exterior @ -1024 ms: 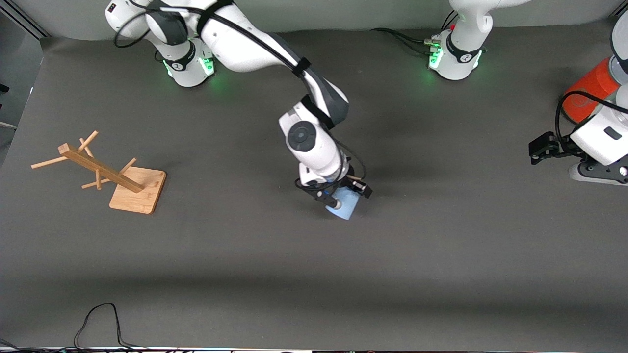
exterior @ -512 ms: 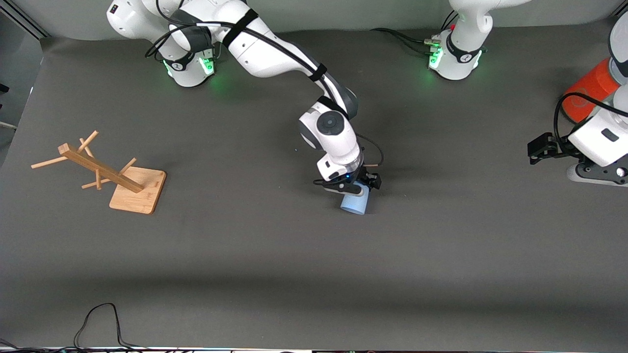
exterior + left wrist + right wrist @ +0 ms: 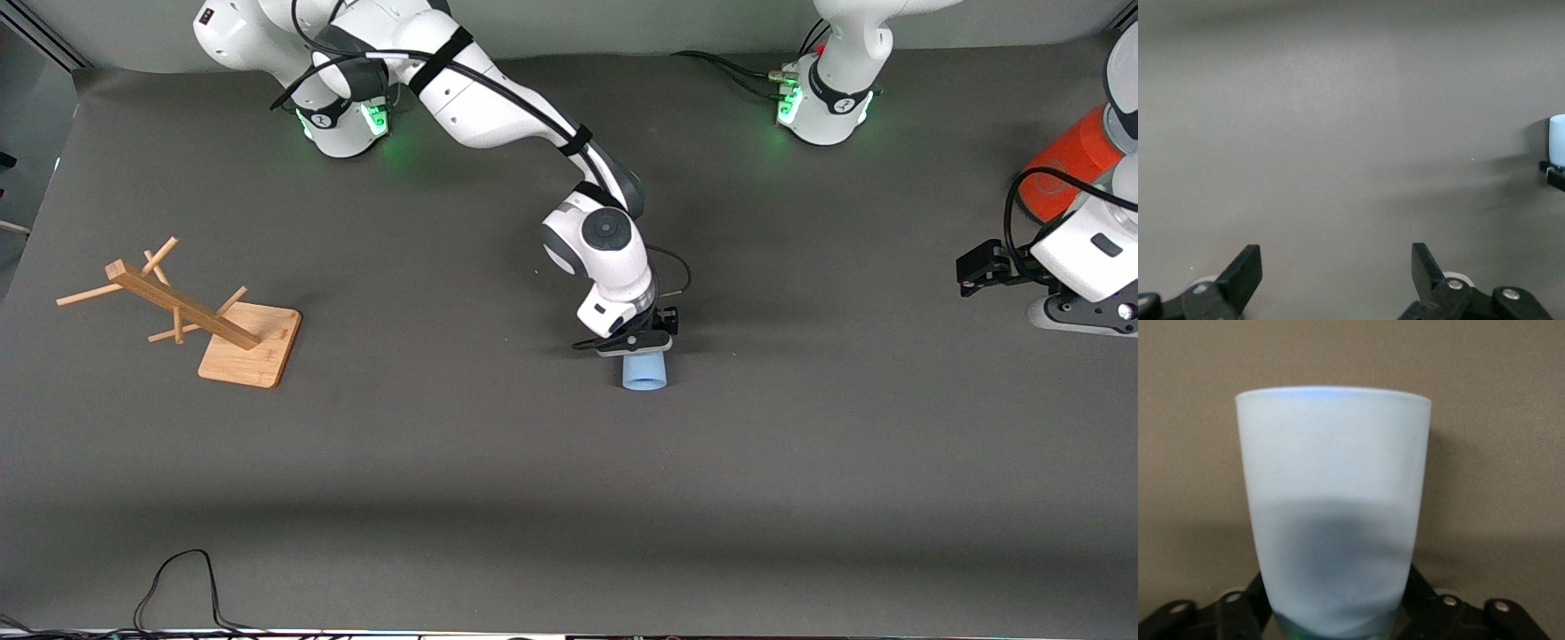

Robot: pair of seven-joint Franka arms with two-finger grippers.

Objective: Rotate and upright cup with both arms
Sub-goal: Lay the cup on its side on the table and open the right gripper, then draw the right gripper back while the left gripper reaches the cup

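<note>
While the right end effector (image 3: 642, 345) releases the cup (image 3: 645, 372), only the left wrist view shows the left end effector (image 3: 1336, 277) spread apart.

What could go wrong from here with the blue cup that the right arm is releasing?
The right gripper clamps the cup only near its base, so it might slip or twist as the arm turns it. The left gripper waits open at its own end of the table, next to the orange cylinder, so reaching in for the cup may mean a long, poorly aligned approach.
</note>
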